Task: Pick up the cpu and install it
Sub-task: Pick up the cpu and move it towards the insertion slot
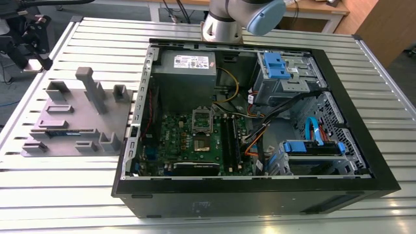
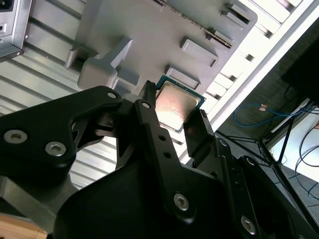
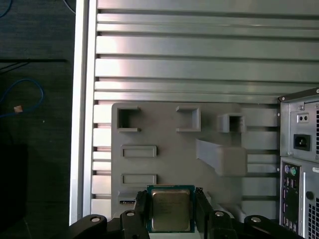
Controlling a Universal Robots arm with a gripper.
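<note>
My jaws are closed on the cpu [image 3: 170, 209], one finger at each side of it. I hold it above the grey holder plate [image 3: 164, 124] that lies on the counter [image 3: 199, 50].

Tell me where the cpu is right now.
In both wrist views the cpu is held in the tool, above the grey fixture tray beside the computer case.

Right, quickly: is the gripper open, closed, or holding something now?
The gripper is closed on the cpu, with a finger against each of two opposite edges, in both wrist views.
</note>
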